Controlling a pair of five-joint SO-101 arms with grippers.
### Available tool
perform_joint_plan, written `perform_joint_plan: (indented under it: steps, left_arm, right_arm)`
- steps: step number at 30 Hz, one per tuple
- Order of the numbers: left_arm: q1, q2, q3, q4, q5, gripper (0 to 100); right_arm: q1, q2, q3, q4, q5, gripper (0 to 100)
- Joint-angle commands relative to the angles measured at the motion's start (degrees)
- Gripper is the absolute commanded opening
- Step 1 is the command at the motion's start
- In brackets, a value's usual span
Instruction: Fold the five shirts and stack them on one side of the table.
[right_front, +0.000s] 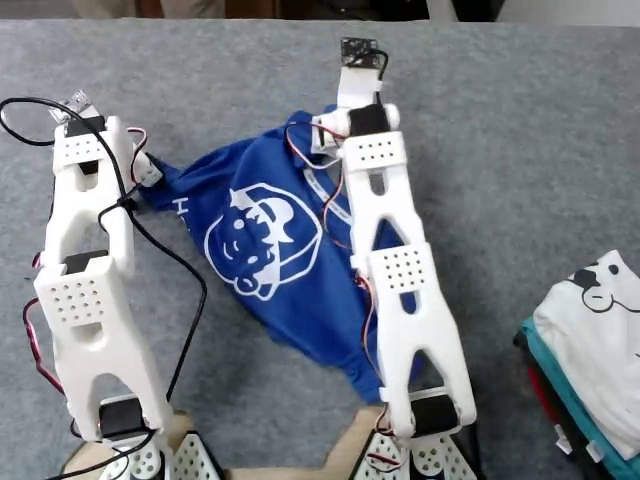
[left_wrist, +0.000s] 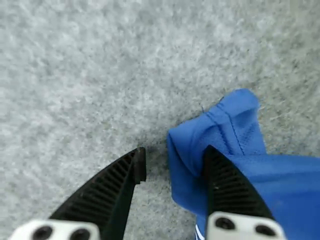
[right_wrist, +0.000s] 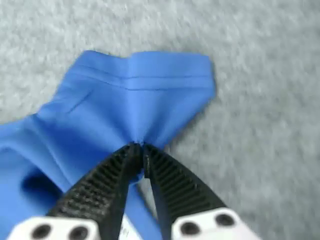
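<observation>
— Where is the blue shirt?
— The blue shirt (right_front: 265, 260) lies rumpled and unfolded in the middle of the grey bench (right_front: 520, 150), between the two arms. Its white cartoon print faces up.
— What about the right tool?
— The right tool (right_wrist: 140, 147) is pinched tight on a fold of the blue shirt at its far edge. A hemmed flap fans out just beyond the tips.
— And the left tool?
— The left tool (left_wrist: 175, 155) stands wide at the shirt's left corner. One finger (left_wrist: 120, 185) is over bare bench and the other (left_wrist: 227, 185) is over blue cloth, with the bunched corner between them. Whether either pad actually touches the cloth, I cannot tell from this angle.
— Any other shirts?
— A stack (right_front: 590, 350) sits at the bench's right edge, well apart from the blue shirt. A white shirt (right_front: 600, 320) with a bear print is on top and a teal shirt (right_front: 545, 375) is under it. Darker layers show at the bottom.
</observation>
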Motion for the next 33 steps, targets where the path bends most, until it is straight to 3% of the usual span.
perform_joint_plan:
  steps: [1,4,9,15,17,21,27,33]
  left_arm:
    - [-1.05,-0.75,-2.02,0.35,-0.09,20]
    - [-2.20,-0.75,-1.93,0.35,-0.09,20]
    - [-4.48,-0.75,-2.37,0.26,-0.09,20]
    - [-4.22,-0.75,-2.37,0.00,-0.09,20]
    - [-4.22,-0.75,-2.46,-0.09,-0.09,20]
    - [-4.22,-0.75,-2.46,-0.09,-0.09,20]
    - [-4.22,-0.75,-2.46,-0.18,-0.09,20]
    - [-4.13,-0.75,-2.46,-0.18,-0.09,20]
  right_arm:
    - [1.27,-7.78,-3.30,8.35,1.14,0.4]
    - [1.27,-9.36,-2.77,16.00,3.87,0.4]
    - [1.01,-10.33,-0.13,15.74,6.68,1.7]
    - [1.80,-10.42,-0.40,13.19,7.91,33.8]
    - [2.77,-11.12,-1.36,10.64,7.74,39.5]
    - [6.37,-11.65,-1.01,5.80,7.65,36.0]
    - [7.52,-9.27,7.78,-2.99,7.56,19.0]
    - [7.52,-8.13,14.02,-10.02,5.45,17.3]
